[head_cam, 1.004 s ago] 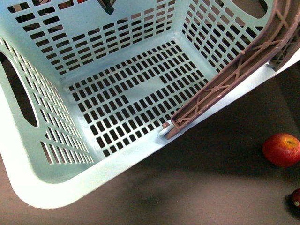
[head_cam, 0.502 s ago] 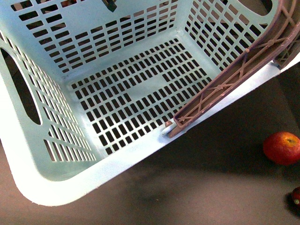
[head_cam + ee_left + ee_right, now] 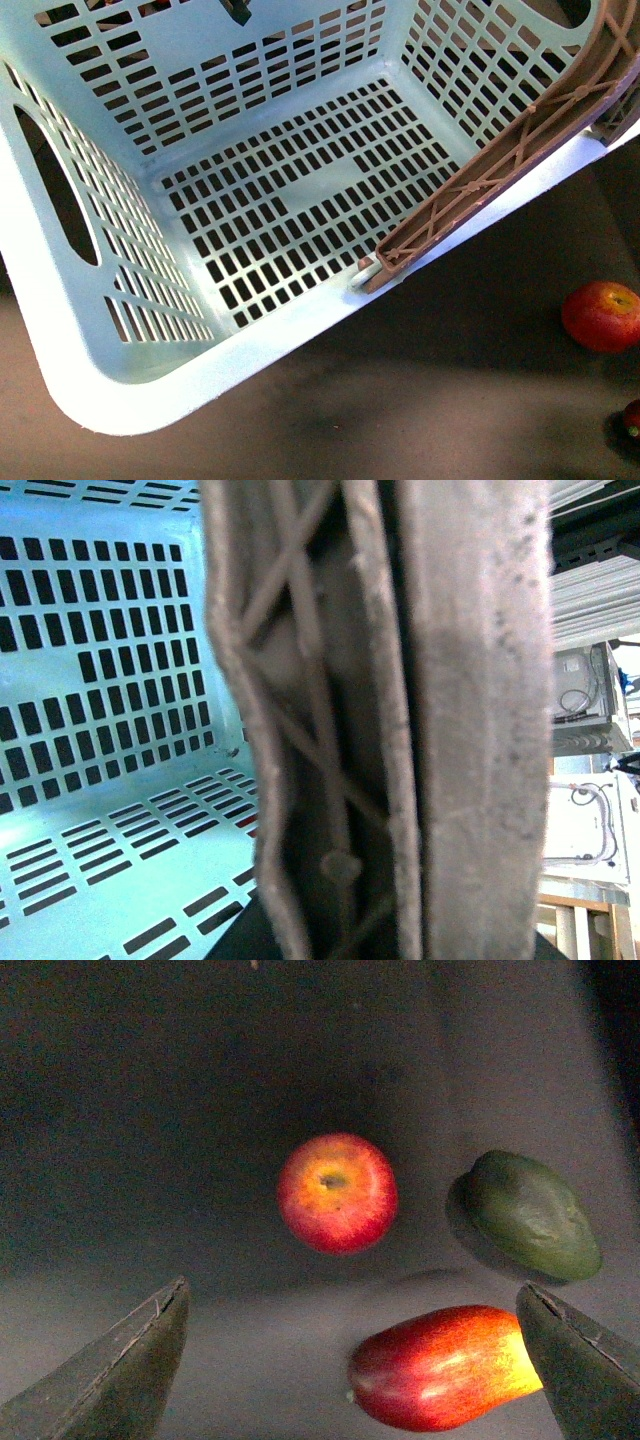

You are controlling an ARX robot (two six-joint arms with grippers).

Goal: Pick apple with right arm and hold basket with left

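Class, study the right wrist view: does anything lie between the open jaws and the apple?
Nothing directly blocks the apple from the right gripper. An elongated red-yellow fruit lies nearer, just off the line beside one jaw; the green fruit sits aside.

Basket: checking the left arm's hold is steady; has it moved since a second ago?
Yes. The basket has slid slightly rightward in the front view, its handle hinge nearer the unmoved apple.

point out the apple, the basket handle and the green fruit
apple [image 3: 337, 1192]: right wrist view, centre, beside the stem dimple
basket handle [image 3: 500, 165]: front view, middle of its brown ribbed bar
green fruit [image 3: 530, 1218]: right wrist view, centre of its skin
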